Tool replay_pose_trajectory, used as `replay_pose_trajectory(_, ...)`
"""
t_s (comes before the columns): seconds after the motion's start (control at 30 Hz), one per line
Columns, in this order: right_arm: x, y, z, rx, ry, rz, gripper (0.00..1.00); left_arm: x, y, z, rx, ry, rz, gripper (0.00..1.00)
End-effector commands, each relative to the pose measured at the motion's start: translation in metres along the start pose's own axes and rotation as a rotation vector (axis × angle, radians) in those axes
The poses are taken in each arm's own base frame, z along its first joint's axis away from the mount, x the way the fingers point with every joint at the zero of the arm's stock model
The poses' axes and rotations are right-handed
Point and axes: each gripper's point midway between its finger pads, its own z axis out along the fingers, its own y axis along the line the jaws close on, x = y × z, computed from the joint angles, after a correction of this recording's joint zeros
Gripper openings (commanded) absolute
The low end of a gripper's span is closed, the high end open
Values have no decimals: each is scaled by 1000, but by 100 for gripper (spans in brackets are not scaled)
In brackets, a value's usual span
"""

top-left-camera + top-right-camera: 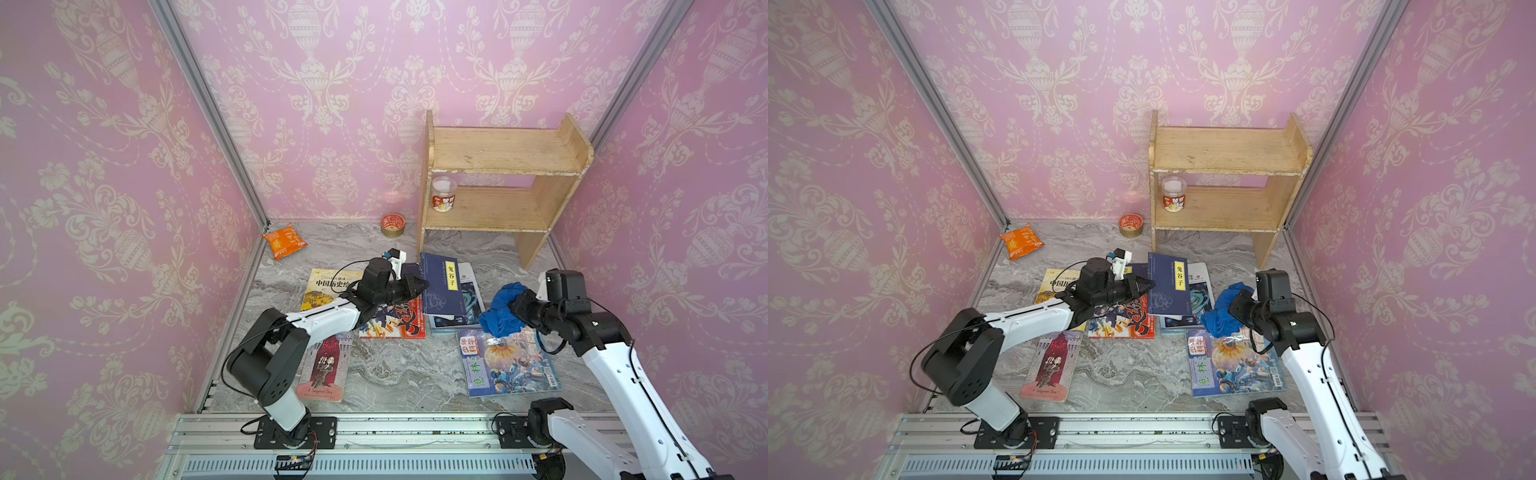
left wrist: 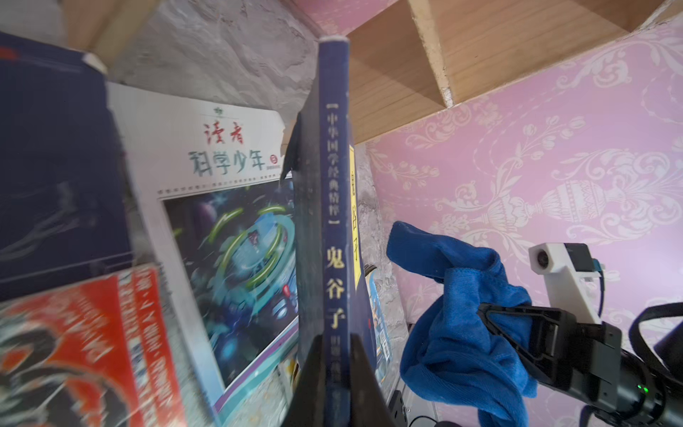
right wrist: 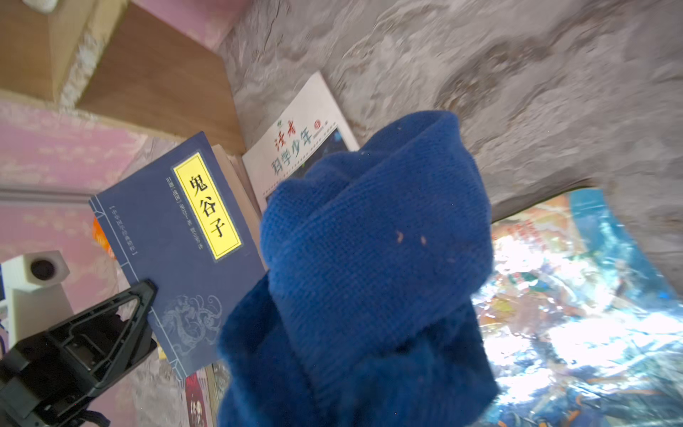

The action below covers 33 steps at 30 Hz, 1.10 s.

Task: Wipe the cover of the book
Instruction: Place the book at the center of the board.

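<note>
A: Where was the navy book (image 1: 440, 291)?
B: Raised on edge above the magazine (image 1: 471, 297), spine pinched in the left gripper (image 1: 423, 286).
A: Hazard?
B: The right gripper (image 1: 516, 305), closed on the blue cloth (image 1: 498, 311) near the cover, could push the book round in that narrow pinch

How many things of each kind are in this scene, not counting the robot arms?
books: 7
cloth: 1
snack bag: 1
tin can: 1
lidded cup: 1
wooden shelf: 1
Total: 12
</note>
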Motion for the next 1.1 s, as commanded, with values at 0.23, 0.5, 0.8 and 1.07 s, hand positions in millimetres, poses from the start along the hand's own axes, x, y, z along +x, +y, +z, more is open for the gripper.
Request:
replay_pose_trajectory(0.23, -62, -43, -74, 199, -270, 158, 0, -30, -76, 125, 303, -208, -30, 12)
replay_pose_trajectory(0.5, -61, -34, -81, 138, -253, 153, 0, 30, -89, 226, 321, -131, -124, 12)
replay_pose_trajectory(0.8, -41, -45, -71, 152, -203, 155, 0, 113, -130, 279, 312, -35, -188, 13)
replay_pose_trajectory(1.07, -46, -40, -79, 133, -224, 160, 0, 158, -102, 294, 197, -25, -228, 15)
